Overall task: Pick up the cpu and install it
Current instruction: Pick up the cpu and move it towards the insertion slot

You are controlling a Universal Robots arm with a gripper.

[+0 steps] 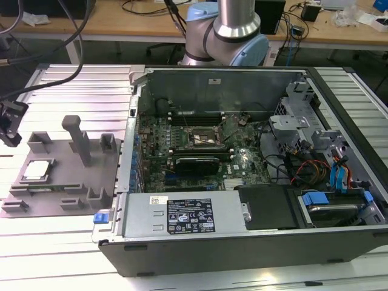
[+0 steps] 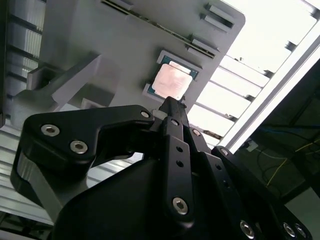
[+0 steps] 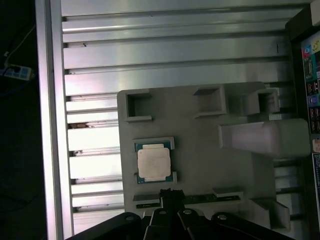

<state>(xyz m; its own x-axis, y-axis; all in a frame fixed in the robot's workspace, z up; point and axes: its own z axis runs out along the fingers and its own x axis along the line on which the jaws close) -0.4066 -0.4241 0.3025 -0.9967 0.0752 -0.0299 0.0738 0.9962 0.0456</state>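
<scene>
cpu point(image 3: 154, 163) seated in tray point(image 3: 200, 150); gripper point(image 3: 171, 192) hovers nearby.

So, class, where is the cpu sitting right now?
The cpu lies in a recess of the grey fixture tray at the exterior view's left, outside the computer case.

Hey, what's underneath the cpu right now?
The cpu lies in a shallow framed recess of the grey fixture tray, which rests on the slatted aluminium table. The recess floor directly beneath the chip is covered by it.

exterior view high, oblique — both wrist views close, sharing tray point(image 3: 200, 145) point(image 2: 125, 50)
</scene>
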